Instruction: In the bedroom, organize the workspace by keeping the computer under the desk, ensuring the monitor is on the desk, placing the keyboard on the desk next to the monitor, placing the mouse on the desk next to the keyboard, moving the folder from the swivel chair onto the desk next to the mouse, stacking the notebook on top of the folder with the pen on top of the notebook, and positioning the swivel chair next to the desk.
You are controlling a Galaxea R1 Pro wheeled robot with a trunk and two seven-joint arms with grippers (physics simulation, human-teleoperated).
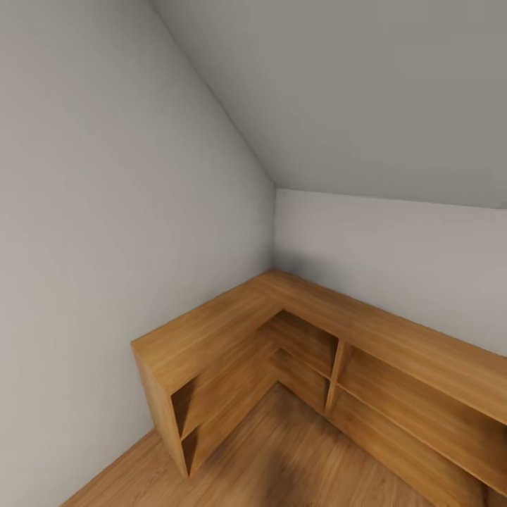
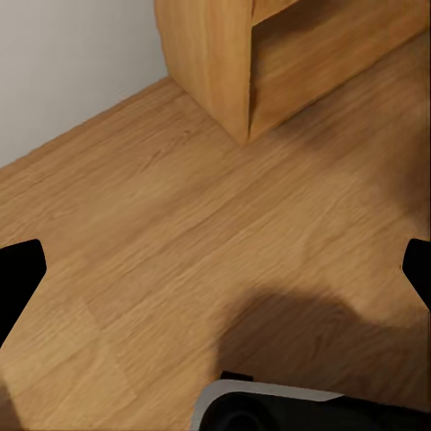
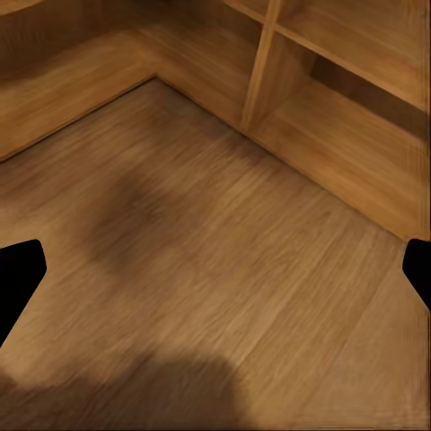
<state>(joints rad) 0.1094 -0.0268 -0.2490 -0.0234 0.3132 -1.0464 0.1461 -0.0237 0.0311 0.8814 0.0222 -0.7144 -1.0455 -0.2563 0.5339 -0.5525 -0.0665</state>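
Head view: low L-shaped light-wood open shelf unit wrapped into a corner of plain grey walls under a sloped ceiling, standing on wood plank floor. Shelf compartments look bare. None of the task's things visible here, so can't place the black desk or the rest.

Left wrist view: left pincer spread wide, black fingertips at both frame edges, nothing between them, hanging over floor near the shelf unit's end panel.

Right wrist view: right pincer likewise spread wide and holding nothing, over floor by the shelf's inner corner.
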